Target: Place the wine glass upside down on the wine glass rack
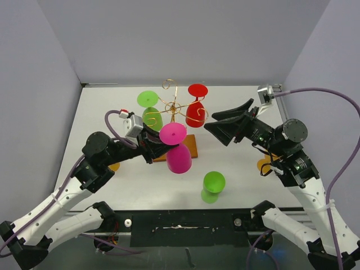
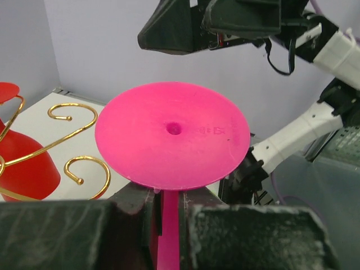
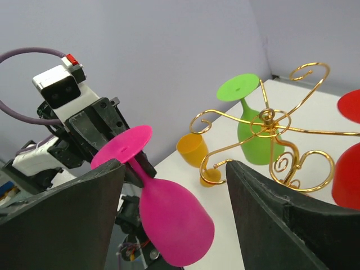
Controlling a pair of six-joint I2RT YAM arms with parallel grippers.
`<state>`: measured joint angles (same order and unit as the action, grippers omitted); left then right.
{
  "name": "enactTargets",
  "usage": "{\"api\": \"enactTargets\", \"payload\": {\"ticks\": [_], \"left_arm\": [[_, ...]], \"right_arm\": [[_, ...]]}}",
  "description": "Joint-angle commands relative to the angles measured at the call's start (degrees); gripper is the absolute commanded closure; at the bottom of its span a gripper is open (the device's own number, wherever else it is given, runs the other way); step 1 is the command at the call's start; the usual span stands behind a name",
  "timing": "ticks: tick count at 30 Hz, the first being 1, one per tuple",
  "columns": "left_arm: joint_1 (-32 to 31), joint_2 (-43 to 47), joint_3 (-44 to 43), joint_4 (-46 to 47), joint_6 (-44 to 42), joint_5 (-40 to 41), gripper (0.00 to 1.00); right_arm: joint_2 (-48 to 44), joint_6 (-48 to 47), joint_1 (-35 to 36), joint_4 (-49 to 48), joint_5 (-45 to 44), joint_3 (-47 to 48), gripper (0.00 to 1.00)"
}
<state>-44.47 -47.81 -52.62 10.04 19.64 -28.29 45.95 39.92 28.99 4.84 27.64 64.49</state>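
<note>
Left gripper (image 1: 159,147) pinching the stem of the magenta wine glass (image 1: 179,157) just under its foot, jaws pressed together on the stem. The glass is carried inverted and tilted, foot uppermost above the fingers (image 2: 236,236) and bowl hanging below and beyond them. Right gripper (image 1: 211,122), opposite the left across the glass, has its jaws spread wide and holds nothing; the magenta bowl lies ahead of its fingertips, apart from both.

Progress: the wine glass rack (image 1: 173,106) stands just past the left fingertips. Its gold scroll arms (image 2: 73,112) curl to the left of the held foot in the left wrist view. The stem sits in no arm; the right wrist view shows open space between the glass and the nearest scroll. Judged from this, the lift and the inversion are done. What is left is to slide the stem into a free arm, let the foot settle on the wire, and release.

Surroundings: two arms are occupied, by a hanging green glass (image 1: 151,115) beyond the left gripper and a hanging red glass (image 1: 196,112) nearer the right gripper. Another green glass (image 1: 214,183) rests on the table (image 1: 140,185), short of the right gripper. An orange glass (image 1: 264,164) shows under the left arm, and an orange shape under the right arm cannot be identified.

Obstacles, as a judgement: the hanging glasses flank the approach, the thin wire could snag the wide foot, and the right gripper's spread fingers crowd the rack's right side.
</note>
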Motion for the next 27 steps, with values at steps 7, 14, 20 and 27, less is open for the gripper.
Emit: {"api": "enactTargets", "payload": {"ticks": [7,14,20,27], "left_arm": [[-0.2,1.4,1.6,-1.5,-14.0,-3.3,1.00],[-0.3,2.0,2.8,-1.7,-16.6,-1.6,1.00],[-0.4,1.8,2.8,-1.8,-17.1,-2.6,1.00],[-0.5,2.3,3.6,-1.5,-17.6,-2.4,1.00]], "right_arm": [[4.5,6.2,0.8,-3.8,14.6,4.1,0.27],[9.0,4.2,3.4,-1.2,14.1,5.7,0.30],[13.7,2.3,9.0,4.7,12.1,8.6,0.37],[15.7,7.0,11.8,6.2,8.1,8.8,0.62]]}}
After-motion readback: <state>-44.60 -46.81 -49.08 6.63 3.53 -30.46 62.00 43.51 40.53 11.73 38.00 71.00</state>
